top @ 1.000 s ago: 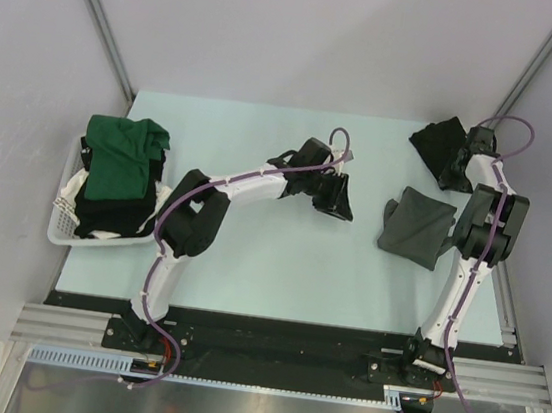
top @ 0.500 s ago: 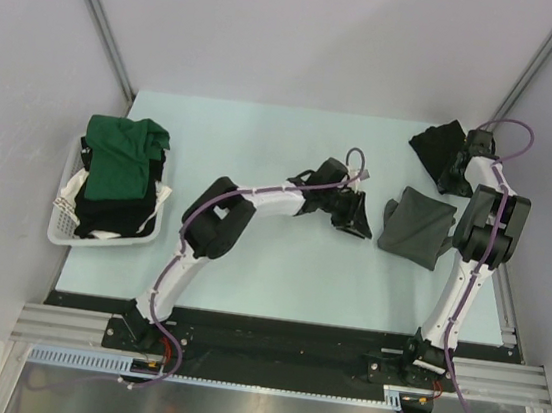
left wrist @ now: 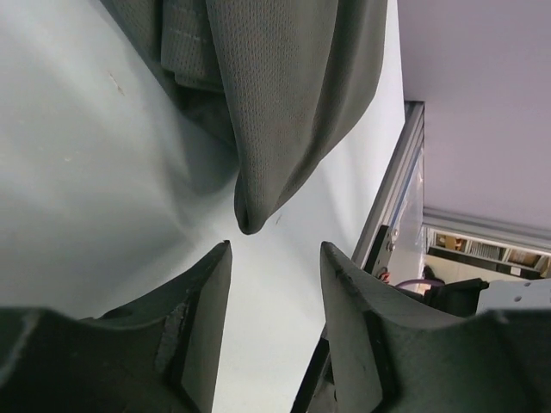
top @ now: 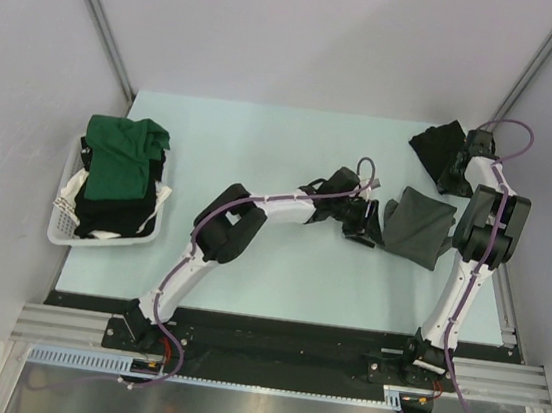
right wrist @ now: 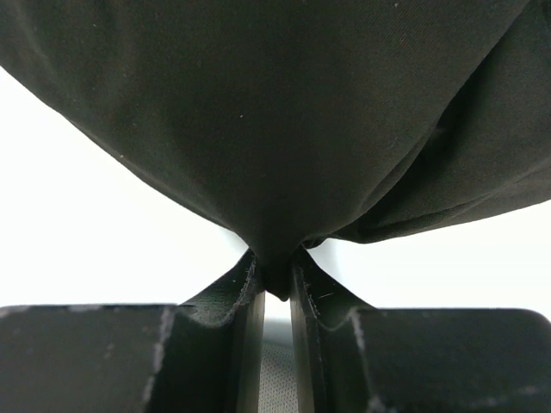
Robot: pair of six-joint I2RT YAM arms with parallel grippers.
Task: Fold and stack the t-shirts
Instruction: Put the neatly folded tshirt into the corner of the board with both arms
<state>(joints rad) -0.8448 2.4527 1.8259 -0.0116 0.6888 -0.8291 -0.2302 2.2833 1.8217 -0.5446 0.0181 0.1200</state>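
Just ahead of the left gripper (left wrist: 274, 251), whose jaws stand apart with nothing between them, a folded corner of the grey shirt (left wrist: 293, 103) points at the fingertips, its fine-knit charcoal cloth lying in soft layers on the table (top: 263, 145). At the far right corner, the right gripper (right wrist: 275, 280) pinches a fold of the black shirt (right wrist: 275, 112), which lies bunched beyond the grey one.

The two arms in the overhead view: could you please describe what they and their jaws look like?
Both the left arm and the right arm have slim white links joined by bulky black joint housings. A purple cable runs along each, looping free near the wrist. The jaws are black and wedge-shaped, with pale scuffs along their edges.
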